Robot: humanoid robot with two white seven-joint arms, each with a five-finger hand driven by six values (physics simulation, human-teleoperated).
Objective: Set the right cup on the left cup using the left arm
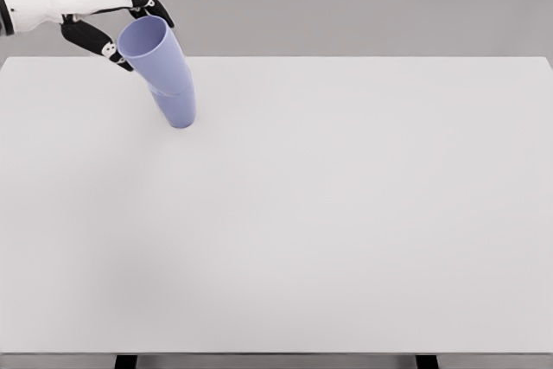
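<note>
My left hand (130,28) pinched the upper cup's (154,49) rim, fingers on either side; nested in the lower cup (179,108) at the table's (346,213) far left, it leaned up-left.

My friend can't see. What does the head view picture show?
Two lavender cups are nested, the upper cup tilted inside the lower cup, at the far left of a white table. The left hand has its fingers around the upper cup's rim.
</note>
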